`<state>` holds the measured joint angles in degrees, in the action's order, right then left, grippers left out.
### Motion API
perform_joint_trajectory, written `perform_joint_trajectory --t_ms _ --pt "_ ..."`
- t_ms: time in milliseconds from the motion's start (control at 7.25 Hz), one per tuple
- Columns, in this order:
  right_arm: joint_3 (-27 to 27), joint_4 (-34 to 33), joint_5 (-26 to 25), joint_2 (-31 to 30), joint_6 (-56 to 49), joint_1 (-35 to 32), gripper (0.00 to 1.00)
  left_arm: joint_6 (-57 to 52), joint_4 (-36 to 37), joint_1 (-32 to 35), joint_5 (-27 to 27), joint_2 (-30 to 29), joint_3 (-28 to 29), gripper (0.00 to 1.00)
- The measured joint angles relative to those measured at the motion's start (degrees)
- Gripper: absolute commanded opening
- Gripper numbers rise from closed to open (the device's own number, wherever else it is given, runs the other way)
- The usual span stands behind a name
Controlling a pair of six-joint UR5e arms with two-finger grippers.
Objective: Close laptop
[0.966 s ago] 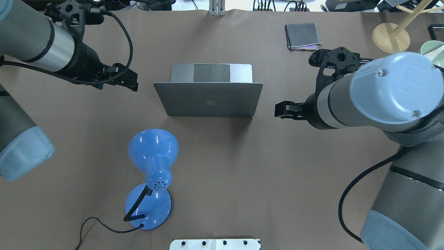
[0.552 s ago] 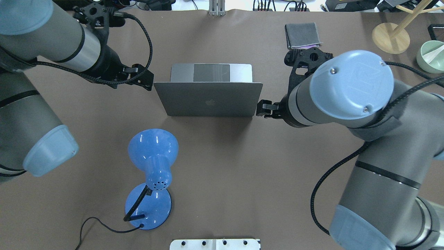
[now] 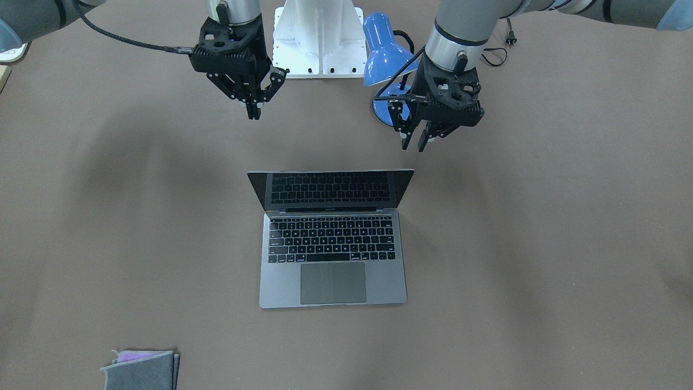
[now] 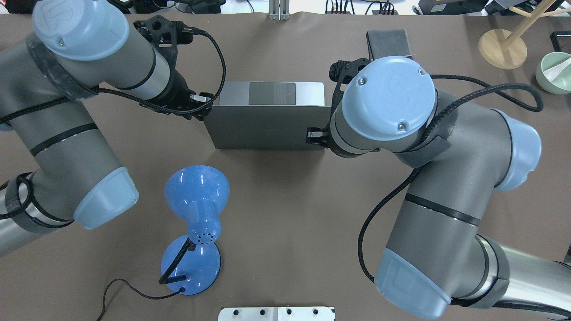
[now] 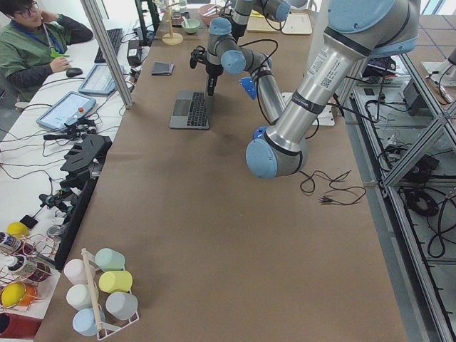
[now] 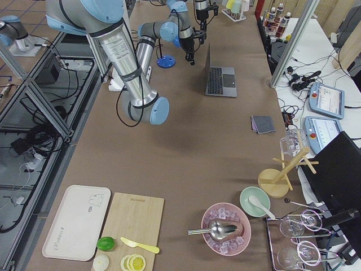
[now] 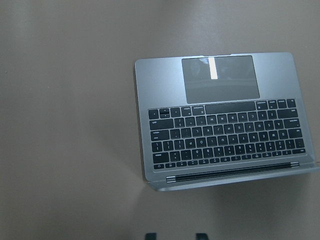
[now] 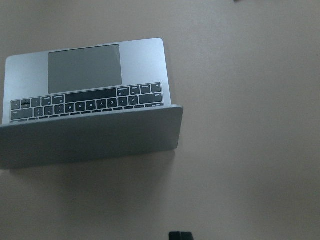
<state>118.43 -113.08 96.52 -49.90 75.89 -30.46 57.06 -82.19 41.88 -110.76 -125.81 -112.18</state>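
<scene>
— Where is the laptop (image 3: 332, 241)?

— Open, about the middle of the brown desk (image 3: 541, 244). Its base lies flat with the trackpad toward the operators' side. The lid stands up along the edge nearer the robot, and its dark screen faces away from the robot.

— And the two arms?

— Both reach in over the robot's side of the lid. The left gripper (image 3: 413, 145) hangs near the lid's corner on the robot's left, jaws spread with a clear gap. Its wrist view shows two separate dark tips at the bottom edge, with the laptop higher up and clear of them. The right gripper (image 3: 253, 114) hangs toward the lid's other end, jaws pressed together on nothing. Its wrist view shows a single dark tip.

— Does either one touch the lid?

— In the front-facing view both are apart from it. From overhead the wrists cover the lid's two side edges, so that view does not settle it.

— What else is on the desk?

— A blue desk lamp (image 4: 196, 209) stands on the robot's side of the laptop, toward the robot's left, with its black cord lying beside the base. A grey felt pouch (image 3: 142, 371) with a purple edge showing lies far across the desk on the robot's right, well apart from the laptop.
</scene>
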Motion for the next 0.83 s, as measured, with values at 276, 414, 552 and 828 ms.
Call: perform_joint_trajectory --t_ms 276,414,552,828 --pt "-4.1 4.6 0.0 0.8 0.5 0.0 0.00 0.6 -0.2 -1.3 1.4 -0.1 0.4 0.00" --pt "-6.3 6.8 0.0 1.1 0.6 -0.2 0.00 0.8 -0.3 -1.5 1.5 -0.2 0.6 0.00" --pt "-7.7 8.1 0.0 1.2 0.5 -0.6 0.00 1.2 -0.3 -1.6 1.5 -0.6 1.0 0.00" --pt "-10.0 8.9 0.2 2.3 -0.1 -2.1 0.00 2.1 -0.4 -2.0 1.6 -1.8 2.2 0.00"
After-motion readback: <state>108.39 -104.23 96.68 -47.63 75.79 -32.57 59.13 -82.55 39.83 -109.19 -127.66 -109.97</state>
